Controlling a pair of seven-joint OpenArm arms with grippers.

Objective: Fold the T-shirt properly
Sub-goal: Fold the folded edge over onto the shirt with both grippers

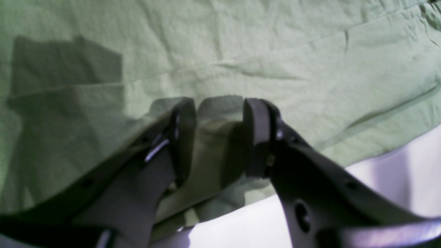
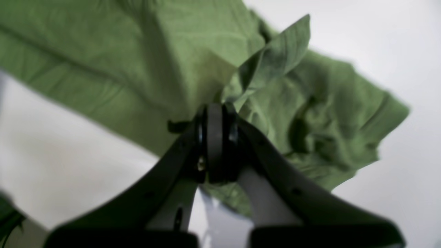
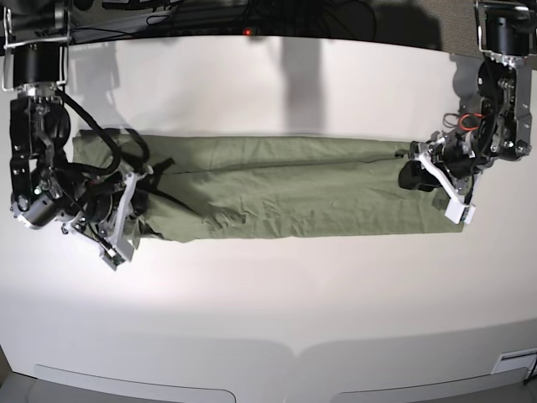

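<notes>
T-shirt (image 3: 285, 189) spans mid-frame on desk (image 3: 268, 302); right fingers (image 2: 215, 113) clamped on it, left fingers (image 1: 253, 134) apart. Uneven pulling could undo the fold.

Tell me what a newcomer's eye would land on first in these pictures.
The green T-shirt, folded into a long band across the middle of the white table. Then the two black arms at its ends: the right gripper at the base view's left, jaws shut on a bunched fold of the cloth, and the left gripper at the other end, jaws apart just over the flat fabric.
</notes>
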